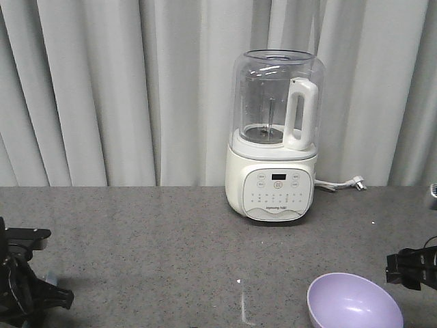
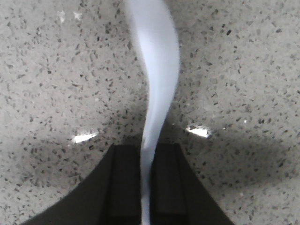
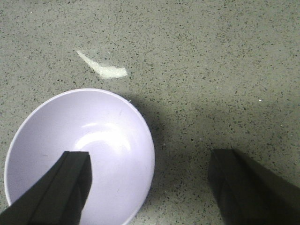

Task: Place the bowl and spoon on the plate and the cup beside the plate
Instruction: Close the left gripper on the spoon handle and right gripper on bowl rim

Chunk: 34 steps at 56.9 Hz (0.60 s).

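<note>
The pale blue-white spoon (image 2: 157, 61) stands edge-on in the left wrist view, its handle clamped between the black fingers of my left gripper (image 2: 146, 149) just above the speckled table. In the front view that left gripper (image 1: 31, 290) is low at the left edge. The lavender bowl (image 3: 79, 150) rests on the table at the front right (image 1: 354, 305). My right gripper (image 3: 151, 157) is open and is held above the table to the right of the bowl. In the front view the right gripper (image 1: 412, 268) is just right of the bowl. The plate and the cup are out of view.
A white blender (image 1: 274, 137) with a clear jug stands at the back centre of the grey speckled table (image 1: 150, 246), its cord and plug (image 1: 351, 182) trailing to the right. Grey curtains hang behind. A pale streak (image 3: 105, 69) marks the table left of the bowl.
</note>
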{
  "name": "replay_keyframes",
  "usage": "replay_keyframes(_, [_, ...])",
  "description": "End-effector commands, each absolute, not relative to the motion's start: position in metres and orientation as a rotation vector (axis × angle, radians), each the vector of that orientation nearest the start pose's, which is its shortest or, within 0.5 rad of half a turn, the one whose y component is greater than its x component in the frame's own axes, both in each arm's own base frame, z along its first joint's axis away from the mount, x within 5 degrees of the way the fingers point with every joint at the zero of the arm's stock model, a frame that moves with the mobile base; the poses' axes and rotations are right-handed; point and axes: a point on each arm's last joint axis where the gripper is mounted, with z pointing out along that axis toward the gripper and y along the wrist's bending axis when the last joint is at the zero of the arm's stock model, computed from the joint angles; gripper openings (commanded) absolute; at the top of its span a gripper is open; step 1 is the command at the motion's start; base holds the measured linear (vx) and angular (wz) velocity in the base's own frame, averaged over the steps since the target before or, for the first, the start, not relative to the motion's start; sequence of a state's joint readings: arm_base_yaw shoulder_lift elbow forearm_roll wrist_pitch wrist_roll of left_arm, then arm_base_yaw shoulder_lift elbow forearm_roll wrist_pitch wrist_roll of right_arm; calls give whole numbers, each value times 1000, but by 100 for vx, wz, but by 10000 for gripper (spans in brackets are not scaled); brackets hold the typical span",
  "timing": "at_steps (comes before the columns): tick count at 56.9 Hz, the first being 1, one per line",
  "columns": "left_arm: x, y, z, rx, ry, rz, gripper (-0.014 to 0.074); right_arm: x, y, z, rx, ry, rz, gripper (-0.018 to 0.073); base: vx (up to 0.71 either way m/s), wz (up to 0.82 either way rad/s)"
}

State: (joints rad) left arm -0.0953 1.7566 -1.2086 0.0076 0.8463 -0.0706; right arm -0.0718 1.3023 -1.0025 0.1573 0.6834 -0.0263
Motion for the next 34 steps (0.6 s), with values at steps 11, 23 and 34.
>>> replay_keyframes(11, [345,-34,221,52,2881,-42,-8,270,-11,320,156,2388,128,557,0,0])
replay_keyframes(23, [343,-36,240,28,2794,-92,-8,277,-10,306,187,2457,173,557,0,0])
replay_keyframes(34, [334,-37,275,50,2665,-117,-6,289,-10,289,209,2511,193,557,0,0])
